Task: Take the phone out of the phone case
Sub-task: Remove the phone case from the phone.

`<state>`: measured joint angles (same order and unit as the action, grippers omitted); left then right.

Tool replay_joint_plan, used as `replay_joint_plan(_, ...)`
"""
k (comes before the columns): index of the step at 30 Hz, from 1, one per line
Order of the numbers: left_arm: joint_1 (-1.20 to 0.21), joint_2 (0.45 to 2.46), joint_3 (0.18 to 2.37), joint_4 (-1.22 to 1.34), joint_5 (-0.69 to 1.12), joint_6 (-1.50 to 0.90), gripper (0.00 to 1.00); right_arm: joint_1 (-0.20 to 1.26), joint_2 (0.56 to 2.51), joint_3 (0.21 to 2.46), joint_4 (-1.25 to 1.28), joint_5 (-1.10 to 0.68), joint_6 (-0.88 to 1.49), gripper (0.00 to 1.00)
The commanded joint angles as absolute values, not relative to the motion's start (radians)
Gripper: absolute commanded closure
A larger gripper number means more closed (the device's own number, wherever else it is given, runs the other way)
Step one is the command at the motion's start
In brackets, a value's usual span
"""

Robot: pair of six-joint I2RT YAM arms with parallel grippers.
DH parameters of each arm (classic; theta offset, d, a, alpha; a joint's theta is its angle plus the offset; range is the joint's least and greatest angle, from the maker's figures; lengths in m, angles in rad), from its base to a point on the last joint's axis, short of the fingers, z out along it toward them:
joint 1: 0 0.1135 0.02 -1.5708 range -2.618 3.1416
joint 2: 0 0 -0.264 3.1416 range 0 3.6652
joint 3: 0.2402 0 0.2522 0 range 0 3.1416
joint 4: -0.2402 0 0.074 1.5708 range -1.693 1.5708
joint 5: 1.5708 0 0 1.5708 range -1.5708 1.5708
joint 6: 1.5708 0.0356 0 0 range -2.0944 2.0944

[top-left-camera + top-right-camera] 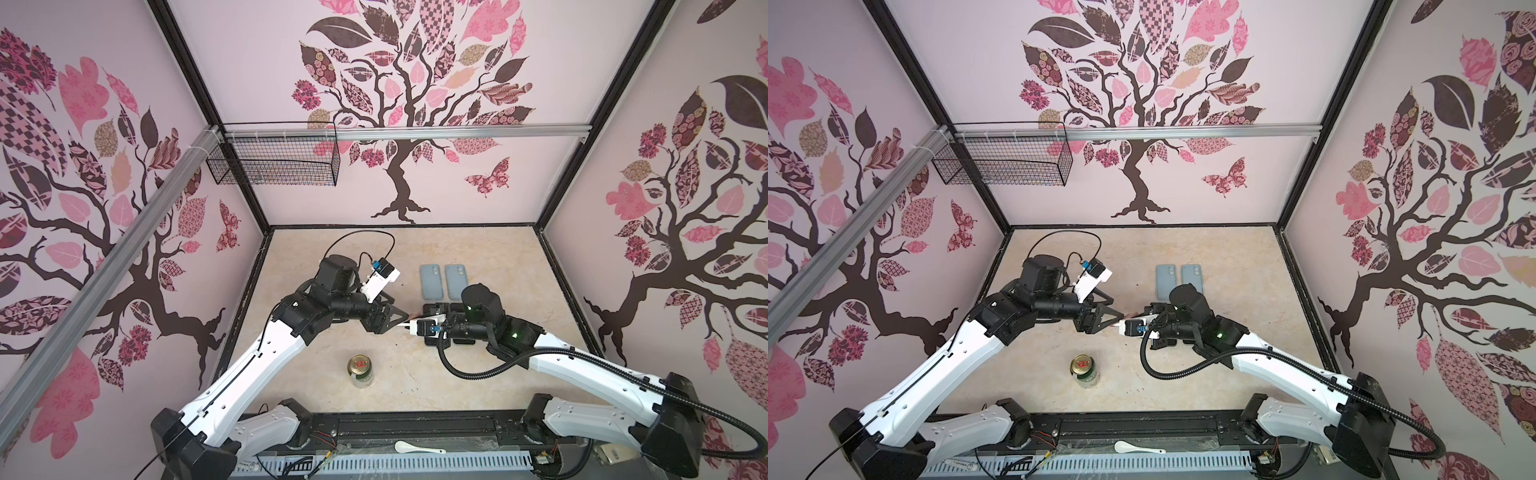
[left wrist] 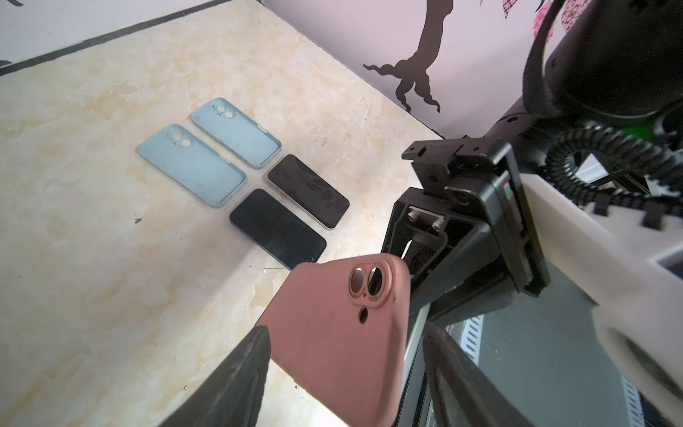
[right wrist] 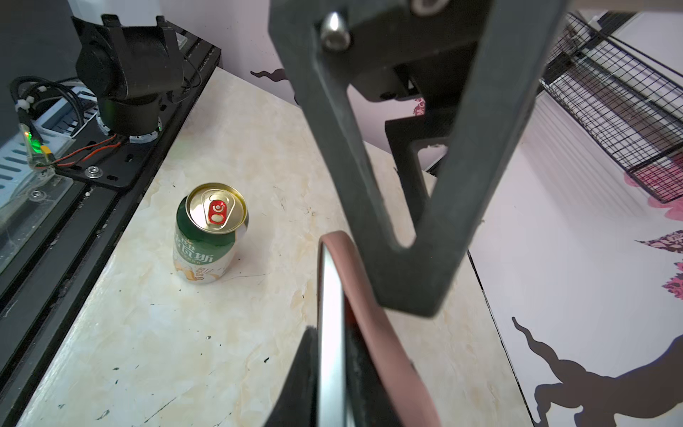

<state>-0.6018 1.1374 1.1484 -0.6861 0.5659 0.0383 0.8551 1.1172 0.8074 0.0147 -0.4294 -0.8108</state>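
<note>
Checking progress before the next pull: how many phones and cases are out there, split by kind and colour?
blue cases, empty, on the table: 2
pink case, off the table: 1
bare phones on the table: 2
phone partly in the pink case: 1
Total: 6

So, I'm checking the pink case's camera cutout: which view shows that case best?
The left wrist view: the pink case shows its back and cutout up close. The right wrist view catches only its edge beside the phone. In both top views the arms almost hide it.
</note>
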Motion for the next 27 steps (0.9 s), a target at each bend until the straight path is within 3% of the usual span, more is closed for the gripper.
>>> replay_joint_plan(1, -0.610, 1.155, 1.198, -0.686, 0.532, 0.041, 0.32, 0.864, 1.126, 0.869, 0.030, -0.462, -0.825, 1.00)
replay_joint_plan(18, -0.654, 1.182, 1.193, -0.722, 0.554, 0.082, 0.52, 0.869, 1.125, 0.867, 0.034, -0.455, -0.816, 1.00)
replay_joint_plan(27, -0.703, 1.218, 1.214, -0.759, 0.532, 0.109, 0.52, 0.869, 1.119, 0.867, 0.034, -0.456, -0.811, 1.00)
